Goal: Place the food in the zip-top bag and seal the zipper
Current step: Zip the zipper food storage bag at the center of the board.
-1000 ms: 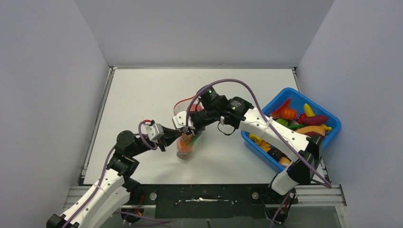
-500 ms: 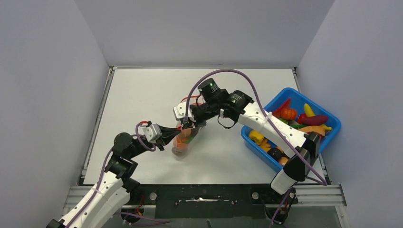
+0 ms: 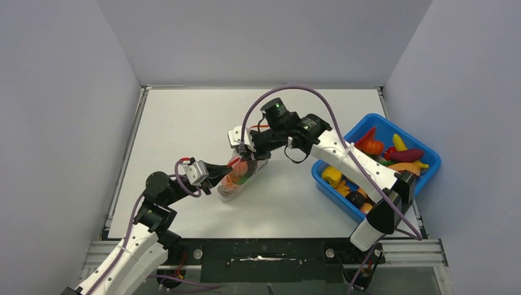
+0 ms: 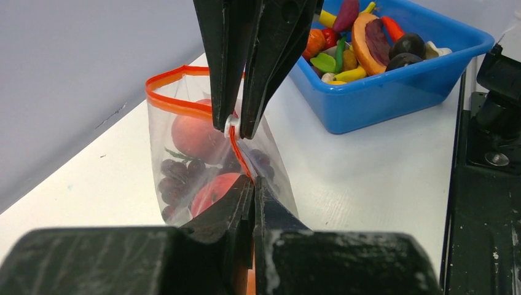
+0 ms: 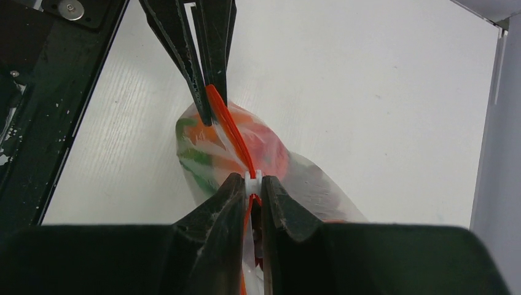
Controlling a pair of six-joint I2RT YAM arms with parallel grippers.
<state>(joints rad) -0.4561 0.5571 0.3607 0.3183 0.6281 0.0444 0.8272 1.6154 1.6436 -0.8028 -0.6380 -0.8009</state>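
Note:
The clear zip-top bag (image 3: 238, 178) hangs stretched between my two grippers above the table (image 3: 184, 123). Inside it lies food: a round orange-pink piece (image 4: 190, 136), dark purple grapes (image 4: 178, 175), a red piece (image 4: 212, 189) and something green (image 5: 195, 157). The orange-red zipper (image 4: 175, 106) runs along the mouth. My left gripper (image 4: 253, 179) is shut on the near end of the zipper strip. My right gripper (image 5: 254, 179) is shut on the white slider (image 5: 254, 177) partway along the zipper (image 5: 230, 132). Beyond the slider, the mouth still gapes in the left wrist view.
A blue bin (image 3: 430, 157) at the right edge of the table holds several more toy fruits and vegetables (image 3: 372, 147). The black base rail (image 3: 264, 252) runs along the near edge. Grey walls close in the left, right and back.
My right gripper closed further and moved away from the bases, drawing the bag's top back. The bag went from upright to slanted. The left gripper shifted slightly left, still shut.

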